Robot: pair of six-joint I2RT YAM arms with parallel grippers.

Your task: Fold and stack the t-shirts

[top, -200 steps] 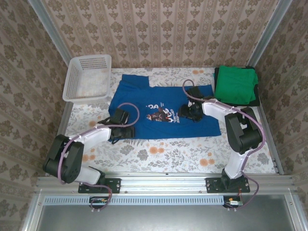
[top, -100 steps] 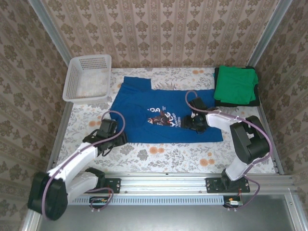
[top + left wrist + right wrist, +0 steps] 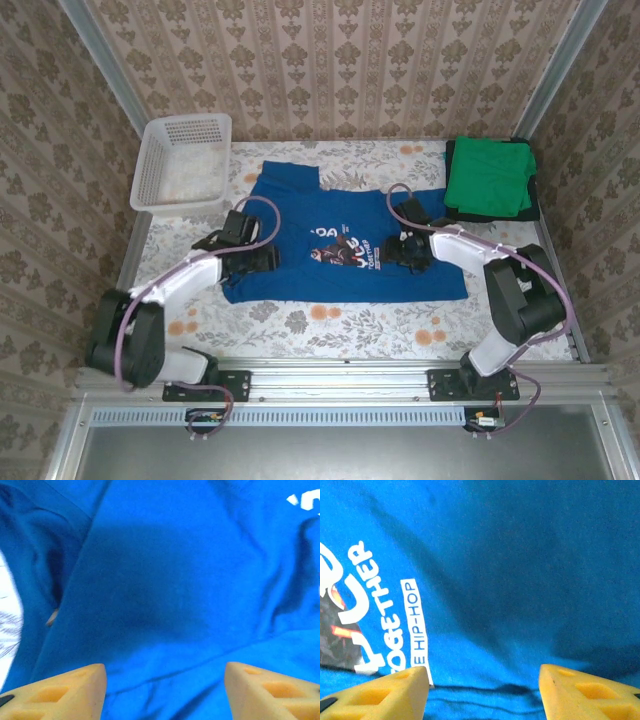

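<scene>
Fingers on my left side stand well apart with nothing between them, blue cloth right under the tips. Over on the right, the fingers are just as wide and just as empty beside the print. So the left gripper and the right gripper are both open, low over the blue t-shirt, which lies spread out in the middle of the table. The green t-shirt sits folded at the far right on a dark t-shirt, and the basket stands far left.

I take this as the fold starting. To do it well, I'd say both sides should go down together, gather a proper pinch of cloth before closing, and lift level so the shirt doesn't skew. The left side looks rumpled, so smoothing first may help.

From overhead I get the whole outline and where the stack waits. The left wrist view gives me the creases and a sliver of tablecloth at the shirt's edge. The right wrist view lets me read "TOGETHER HIP-HOP", a mere smear from above.
</scene>
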